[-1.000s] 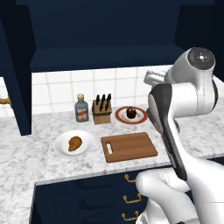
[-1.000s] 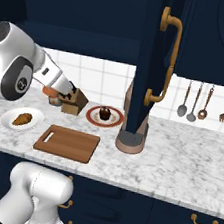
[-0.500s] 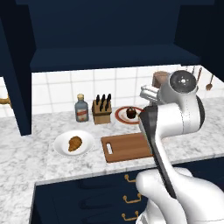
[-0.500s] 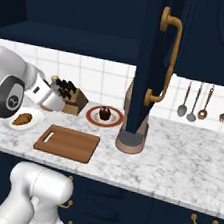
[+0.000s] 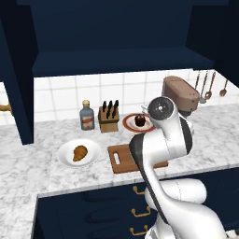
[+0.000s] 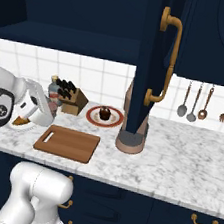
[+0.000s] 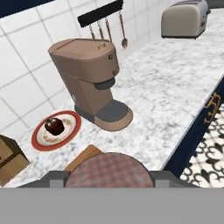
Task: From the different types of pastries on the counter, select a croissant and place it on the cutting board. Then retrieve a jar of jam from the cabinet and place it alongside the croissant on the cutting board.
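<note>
The white arm is bending low over the counter (image 5: 28, 158). Its elbow is folding down in front of the cutting board (image 6: 67, 143), and its round dark joint is pointing up. In the right base view the hand is reaching toward the left end of the counter, near the white plate (image 5: 65, 150).

The gripper (image 7: 108, 171) is squeezing a round thing with a checked reddish lid. This is the jar of jam (image 7: 108, 169), sitting between the two dark finger tips in the hand view. The pincer is closed tight on it.

The croissant (image 5: 80, 153) is lying on the white plate, just left of the cutting board and not touching it. The board itself is lying flat on the marble top with nothing resting on the part I can see.

The dark round pastry (image 5: 139, 120) is sitting on a red-rimmed plate (image 5: 129, 123) behind the board. Beside it are standing a knife block (image 5: 109, 119) and a grey bottle (image 5: 86, 116) with a red label. A brown coffee machine (image 7: 92, 83) is standing to the right, and spoons (image 6: 193, 103) are hanging on the tiled wall. The cabinet (image 6: 152, 49) door is standing open above.
</note>
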{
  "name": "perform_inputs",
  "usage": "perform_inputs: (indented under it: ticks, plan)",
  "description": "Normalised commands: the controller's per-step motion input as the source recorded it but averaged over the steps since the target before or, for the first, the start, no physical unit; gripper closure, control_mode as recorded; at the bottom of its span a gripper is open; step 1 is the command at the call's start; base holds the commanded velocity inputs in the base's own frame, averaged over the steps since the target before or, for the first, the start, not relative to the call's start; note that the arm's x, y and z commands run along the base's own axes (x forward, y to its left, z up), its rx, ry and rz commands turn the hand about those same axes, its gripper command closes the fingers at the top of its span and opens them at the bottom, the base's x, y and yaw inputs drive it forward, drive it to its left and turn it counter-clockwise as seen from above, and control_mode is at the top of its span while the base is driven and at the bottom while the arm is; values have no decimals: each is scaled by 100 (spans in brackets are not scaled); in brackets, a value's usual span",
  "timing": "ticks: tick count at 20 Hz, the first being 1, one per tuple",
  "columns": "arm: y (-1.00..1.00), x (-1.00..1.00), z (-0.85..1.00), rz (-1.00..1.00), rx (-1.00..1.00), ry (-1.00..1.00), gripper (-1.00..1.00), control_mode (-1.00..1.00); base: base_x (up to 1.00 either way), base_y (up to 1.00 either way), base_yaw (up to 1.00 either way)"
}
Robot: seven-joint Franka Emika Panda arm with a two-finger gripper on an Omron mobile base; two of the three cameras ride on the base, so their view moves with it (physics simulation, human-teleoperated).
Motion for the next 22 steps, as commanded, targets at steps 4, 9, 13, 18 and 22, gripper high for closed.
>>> perform_inputs:
  ticks: [4,9,13,18,22]
  plan:
    - [0,33,-47,-16,0,0,100,-100,0,0,0]
    - [-1,51,-34,-12,0,1,100,-100,0,0,0]
    - [-16,28,-20,-10,0,18,100,-100,0,0,0]
    - [-14,9,-33,-10,0,23,100,-100,0,0,0]
    - [0,16,-45,-15,-6,-1,100,-100,0,0,0]
